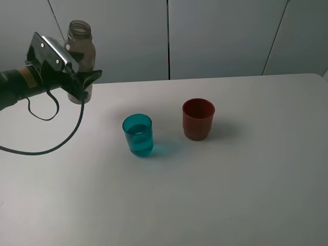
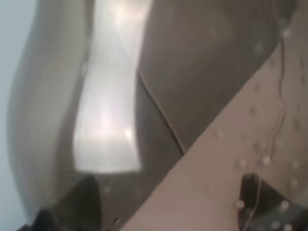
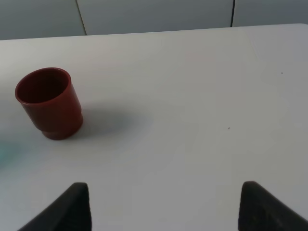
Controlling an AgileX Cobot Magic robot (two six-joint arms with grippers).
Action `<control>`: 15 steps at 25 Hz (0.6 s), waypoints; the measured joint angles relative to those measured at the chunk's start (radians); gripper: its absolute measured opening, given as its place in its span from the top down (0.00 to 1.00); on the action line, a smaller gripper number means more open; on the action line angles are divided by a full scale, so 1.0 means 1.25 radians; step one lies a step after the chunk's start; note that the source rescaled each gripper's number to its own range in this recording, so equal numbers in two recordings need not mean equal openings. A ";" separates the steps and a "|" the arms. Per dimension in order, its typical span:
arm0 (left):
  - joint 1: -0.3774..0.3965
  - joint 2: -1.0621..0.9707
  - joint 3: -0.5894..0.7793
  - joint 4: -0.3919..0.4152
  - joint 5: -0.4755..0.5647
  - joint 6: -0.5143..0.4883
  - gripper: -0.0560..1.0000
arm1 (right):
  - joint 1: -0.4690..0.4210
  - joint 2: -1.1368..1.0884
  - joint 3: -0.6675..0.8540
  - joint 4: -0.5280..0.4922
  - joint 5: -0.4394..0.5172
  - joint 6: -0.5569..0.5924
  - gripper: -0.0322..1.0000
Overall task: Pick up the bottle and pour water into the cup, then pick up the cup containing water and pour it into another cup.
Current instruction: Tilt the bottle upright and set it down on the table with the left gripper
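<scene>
The clear brownish bottle point(image 1: 80, 51) is held upright above the back left of the table, uncapped. My left gripper point(image 1: 84, 81) is shut around its lower body. In the left wrist view the bottle point(image 2: 120, 96) fills the picture, with dark fingers point(image 2: 262, 199) on either side. The teal cup point(image 1: 137, 134) sits near the middle of the table with water in it. To its right stands the red cup point(image 1: 198, 119), seen again as the red cup point(image 3: 48, 102) in the right wrist view. My right gripper point(image 3: 166, 207) is open and holds nothing; it does not show in the high view.
A black cable point(image 1: 51, 138) from the left arm loops over the left side of the white table point(image 1: 230, 195). Grey wall panels point(image 1: 220, 36) rise behind the table's far edge.
</scene>
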 joint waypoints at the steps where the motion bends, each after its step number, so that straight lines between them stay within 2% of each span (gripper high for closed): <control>1: 0.017 0.023 0.002 0.000 -0.029 -0.012 0.91 | 0.000 0.000 0.000 0.000 0.000 0.005 0.97; 5: 0.065 0.122 0.002 -0.015 -0.156 -0.052 0.91 | 0.000 0.000 0.000 0.000 0.000 0.000 0.97; 8: 0.087 0.201 -0.010 -0.032 -0.170 -0.095 0.91 | 0.000 0.000 0.000 0.000 0.000 0.000 0.97; 15: 0.099 0.290 -0.081 -0.041 -0.208 -0.129 0.91 | 0.000 0.000 0.000 0.000 0.000 0.000 0.97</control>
